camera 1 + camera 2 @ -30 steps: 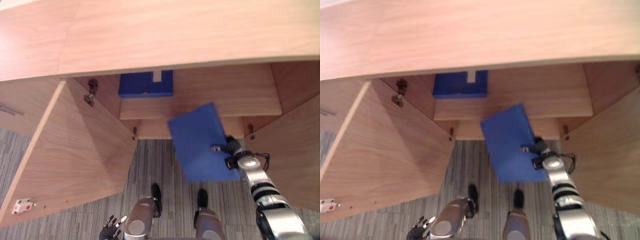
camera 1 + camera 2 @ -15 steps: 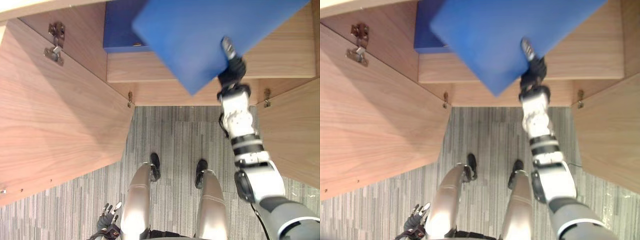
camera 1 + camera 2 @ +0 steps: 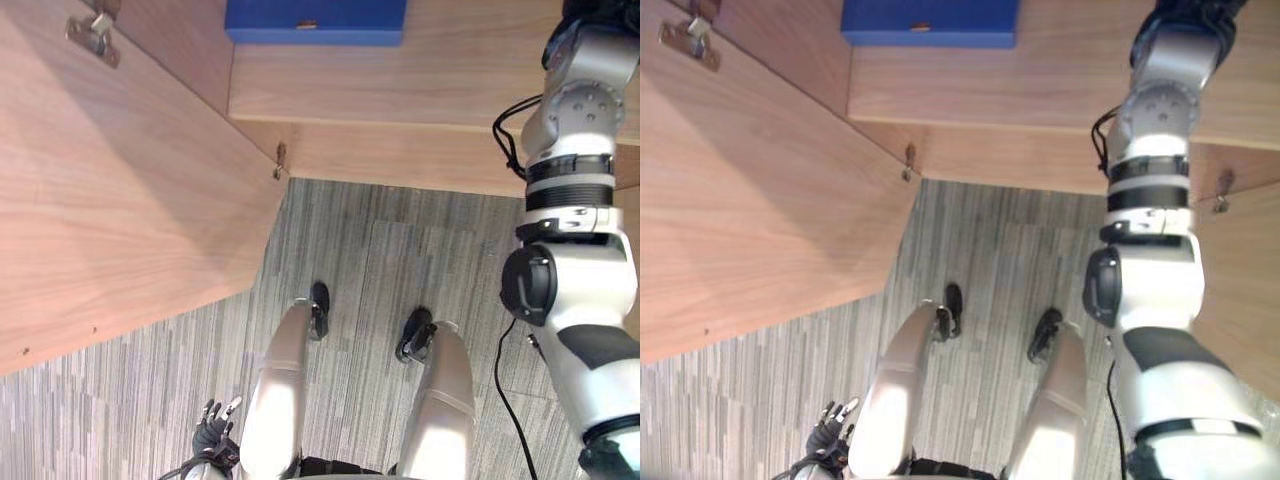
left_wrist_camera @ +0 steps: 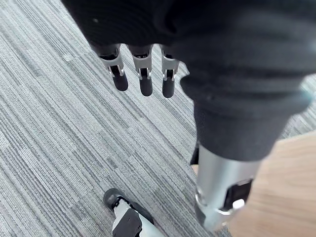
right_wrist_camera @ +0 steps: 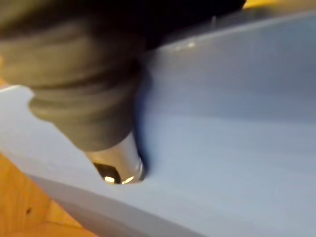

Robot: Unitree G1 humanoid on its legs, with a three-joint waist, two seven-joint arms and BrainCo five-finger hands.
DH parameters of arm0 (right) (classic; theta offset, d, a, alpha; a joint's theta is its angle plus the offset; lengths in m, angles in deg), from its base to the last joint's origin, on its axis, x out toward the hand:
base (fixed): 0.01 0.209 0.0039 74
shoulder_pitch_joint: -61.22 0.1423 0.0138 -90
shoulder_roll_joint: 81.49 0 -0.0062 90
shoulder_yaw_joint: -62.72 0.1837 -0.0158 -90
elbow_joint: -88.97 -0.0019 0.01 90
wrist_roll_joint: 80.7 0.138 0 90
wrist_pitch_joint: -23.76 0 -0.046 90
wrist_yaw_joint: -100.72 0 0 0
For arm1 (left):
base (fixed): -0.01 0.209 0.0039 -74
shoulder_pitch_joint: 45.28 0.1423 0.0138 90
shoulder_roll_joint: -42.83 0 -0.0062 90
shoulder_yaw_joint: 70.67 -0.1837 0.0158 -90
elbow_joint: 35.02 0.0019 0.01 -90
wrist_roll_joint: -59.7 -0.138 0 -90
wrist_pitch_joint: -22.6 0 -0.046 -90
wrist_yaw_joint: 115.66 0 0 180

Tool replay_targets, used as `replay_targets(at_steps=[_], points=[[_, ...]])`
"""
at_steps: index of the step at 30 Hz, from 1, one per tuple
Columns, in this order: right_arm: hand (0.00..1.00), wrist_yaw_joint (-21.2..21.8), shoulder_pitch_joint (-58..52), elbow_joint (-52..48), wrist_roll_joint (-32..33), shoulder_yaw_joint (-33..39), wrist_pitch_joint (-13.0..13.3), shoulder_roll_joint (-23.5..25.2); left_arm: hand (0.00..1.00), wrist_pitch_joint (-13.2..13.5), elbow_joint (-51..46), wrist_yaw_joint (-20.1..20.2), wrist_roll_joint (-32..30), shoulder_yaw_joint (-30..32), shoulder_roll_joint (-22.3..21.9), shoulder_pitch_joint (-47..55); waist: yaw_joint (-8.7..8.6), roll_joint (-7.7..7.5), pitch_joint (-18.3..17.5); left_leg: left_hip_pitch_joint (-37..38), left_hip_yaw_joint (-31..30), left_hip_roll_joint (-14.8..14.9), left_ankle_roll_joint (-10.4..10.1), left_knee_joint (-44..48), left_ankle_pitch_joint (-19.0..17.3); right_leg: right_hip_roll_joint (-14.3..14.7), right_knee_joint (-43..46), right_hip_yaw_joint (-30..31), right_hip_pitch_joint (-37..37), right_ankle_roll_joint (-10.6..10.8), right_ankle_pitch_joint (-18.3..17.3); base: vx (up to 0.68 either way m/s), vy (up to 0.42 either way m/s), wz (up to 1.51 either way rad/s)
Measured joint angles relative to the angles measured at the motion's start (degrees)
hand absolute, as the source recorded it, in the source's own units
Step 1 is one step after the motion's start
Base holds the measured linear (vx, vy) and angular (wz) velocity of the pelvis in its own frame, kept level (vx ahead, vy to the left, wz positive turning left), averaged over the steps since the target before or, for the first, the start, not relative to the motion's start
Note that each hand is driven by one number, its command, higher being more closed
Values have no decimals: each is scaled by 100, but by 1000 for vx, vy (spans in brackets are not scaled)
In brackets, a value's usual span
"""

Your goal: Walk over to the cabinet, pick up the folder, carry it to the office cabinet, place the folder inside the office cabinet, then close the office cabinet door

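Step in hand: placing. Right hand (image 5: 94, 108) thumb pinches flat blue folder (image 5: 227, 128), arm reaching far into light wooden office cabinet (image 3: 400, 90). Left hand (image 4: 143, 74) hangs near, fingers slack. We judge next: set folder down inside, release, withdraw, swing open left door (image 3: 120, 190) shut.

Folder (image 5: 222, 128): blue, flat, plain smooth face, being pinched under thumb of right hand (image 5: 118, 160); wood showing just past its edge. Office cabinet (image 3: 400, 90): light wood, standing open, shelf showing inside. Left door (image 3: 120, 200) hanging wide open; right door (image 3: 1240, 290) also standing open.
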Motion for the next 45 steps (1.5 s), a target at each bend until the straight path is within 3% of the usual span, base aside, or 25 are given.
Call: replay_targets(at_steps=[4, 7, 8, 13, 21, 24, 27, 29, 30, 32, 35, 38, 44, 45], points=[[100, -348, 82, 349, 16, 2, -1, -74, 0, -1, 9, -103, -15, 5, -42, -23, 14, 77, 0, -366, -145, -183, -22, 209, 45, -215, 367, -43, -308, 16, -157, -78, -42, 31], [100, -557, 199, 757, 103, -5, -147, -213, 0, -2, 14, -179, -22, 28, -82, -62, 62, 103, 8, -681, -192, -232, -51, 345, 100, -283, 585, -34, -624, -16, -185, -28, -41, 21], [0, -620, 200, 876, 170, -10, -200, -295, 0, -5, 20, -217, -28, 27, -118, -92, 61, 148, 29, -743, -211, -300, -54, 382, 118, -363, 701, -23, -696, -40, -220, -13, -50, 26], [0, -824, 232, 942, 222, -30, -151, -384, 0, 4, 12, -362, -27, 22, -175, -114, 64, 284, 30, -1038, -265, -384, -78, 603, 131, -446, 1083, 59, -1014, -58, -368, 1, -74, 17], [0, -931, 232, 438, 210, 457, 251, -491, 0, 5, 16, -468, -22, 27, -207, -123, 46, 342, 24, -1301, -317, -478, -181, 899, 153, -580, 1612, 158, -1345, -45, -622, -2, -95, 11], [0, -911, 228, 437, 96, 435, 176, -632, 0, 4, 25, -467, -21, 29, -205, -123, 34, 344, 22, -1294, -322, -442, -205, 897, 169, -535, 1615, 159, -1349, -46, -621, 17, -77, -5], [0, -809, 211, 569, -332, 39, -195, -896, 0, 2, 33, -458, -21, 42, -206, -123, 24, 344, 22, -1289, -318, -383, -218, 887, 177, -476, 1591, 153, -1352, -81, -600, 39, -80, -8], [0, -522, 212, 807, -931, -848, -778, -1246, 0, -5, 90, -396, -22, 99, -203, -152, -6, 344, 22, -1269, -319, -344, -244, 823, 196, -416, 1525, 143, -1350, -148, -559, 49, -74, -10], [0, -435, 213, 849, -1102, -1098, -931, -1332, 0, -5, 107, -384, -22, 107, -202, -159, -16, 344, 22, -1260, -319, -338, -248, 797, 206, -409, 1508, 135, -1347, -159, -552, 47, -72, -4], [0, -107, 221, 1046, -2093, -2153, -1510, -1648, 0, -6, 118, -346, -19, 114, -201, -160, -30, 342, 23, -1214, -330, -300, -287, 690, 248, -373, 1425, 85, -1311, -194, -525, 47, -72, -4], [0, 369, 223, 1394, -3574, -3127, -2065, -1823, 0, -8, 119, -224, -21, 119, -190, -160, -38, 339, 24, -1107, -353, -265, -331, 497, 319, -317, 1278, 13, -1206, -222, -482, 46, -76, -3], [0, 1009, 335, 1516, -4916, -4102, -2215, -2154, 0, -26, 147, -101, -44, 133, -168, -159, -32, 331, 26, -1018, -360, -209, -362, 292, 408, -246, 1093, -60, -1121, -237, -414, 38, -60, -4], [0, 1963, 325, 1778, -6487, -4778, -2218, -2219, 0, -129, 140, 347, -309, 133, -37, -158, -20, 296, 11, -632, -345, -108, -387, -120, 528, -108, 665, -183, -739, -195, -303, 38, -40, -9], [0, 2091, 297, 1855, -6712, -4857, -2216, -2219, 0, -130, 99, 425, -327, 135, -20, -158, -9, 254, -12, -559, -341, -85, -375, -256, 563, -89, 515, -247, -653, -363, -206, 55, -24, -8]])
